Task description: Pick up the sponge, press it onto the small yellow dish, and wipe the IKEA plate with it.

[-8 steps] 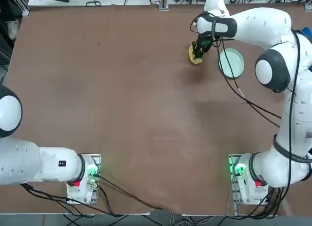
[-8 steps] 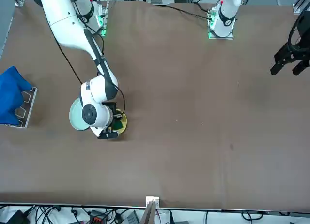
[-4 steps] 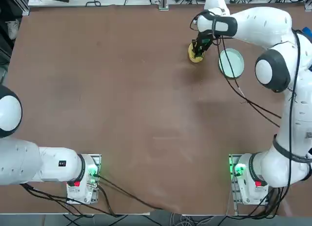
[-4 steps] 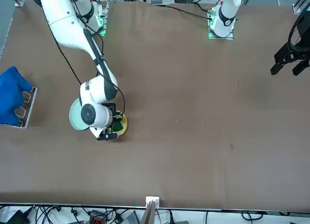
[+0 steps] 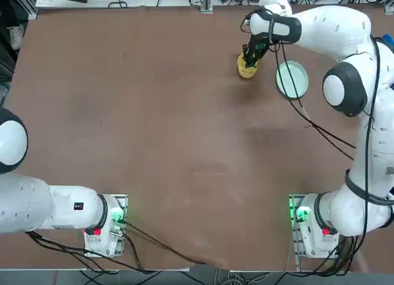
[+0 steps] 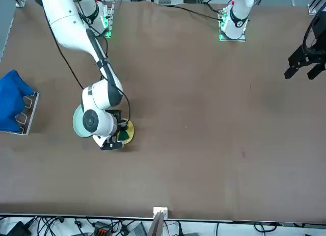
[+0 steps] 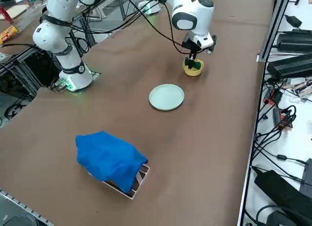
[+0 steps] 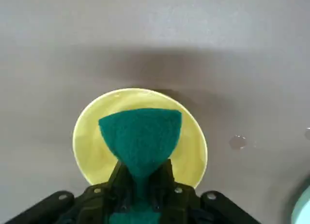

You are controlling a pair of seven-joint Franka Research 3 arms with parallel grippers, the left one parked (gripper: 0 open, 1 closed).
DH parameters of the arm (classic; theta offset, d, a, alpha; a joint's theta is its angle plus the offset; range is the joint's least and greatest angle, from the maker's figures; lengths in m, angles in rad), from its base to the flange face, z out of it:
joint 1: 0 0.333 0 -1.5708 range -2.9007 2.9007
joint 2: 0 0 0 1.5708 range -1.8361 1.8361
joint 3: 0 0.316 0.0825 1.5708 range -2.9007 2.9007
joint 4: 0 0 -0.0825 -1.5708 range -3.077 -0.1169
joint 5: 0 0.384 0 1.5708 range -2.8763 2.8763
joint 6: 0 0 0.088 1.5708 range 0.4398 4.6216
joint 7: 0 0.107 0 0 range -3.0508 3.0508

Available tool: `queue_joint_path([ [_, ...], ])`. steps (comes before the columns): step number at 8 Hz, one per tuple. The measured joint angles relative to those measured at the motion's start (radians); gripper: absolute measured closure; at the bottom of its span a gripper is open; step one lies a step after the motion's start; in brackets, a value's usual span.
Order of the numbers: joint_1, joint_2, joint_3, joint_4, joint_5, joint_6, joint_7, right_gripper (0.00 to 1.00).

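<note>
My right gripper (image 8: 140,187) is shut on the sponge (image 8: 140,137), whose dark green face hangs down in front of the fingers. The sponge's lower end is over the middle of the small yellow dish (image 8: 87,141); I cannot tell whether it touches. In the right side view the sponge (image 7: 196,66) sits over the dish (image 7: 193,70), under the gripper (image 7: 193,58). From overhead the gripper (image 5: 249,62) covers part of the dish (image 5: 244,69). The pale green IKEA plate (image 5: 292,79) lies apart, to the right of the dish, also seen as plate (image 7: 166,97).
A blue cloth (image 7: 109,157) lies over a small rack near the table's right edge, well away from the plate. Black cables (image 5: 308,122) hang from the right arm over the table beside the plate. The table's far edge (image 5: 203,8) is close behind the dish.
The wrist has shifted slightly toward the table's far edge over the dish. The sponge stays gripped. Dish and plate have stayed in place.
</note>
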Motion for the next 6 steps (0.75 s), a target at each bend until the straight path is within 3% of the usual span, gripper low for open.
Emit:
queue_joint_path([
  [6, -0.022, -0.154, -0.003, -0.004, -0.001, -0.218, 0.000, 0.78],
])
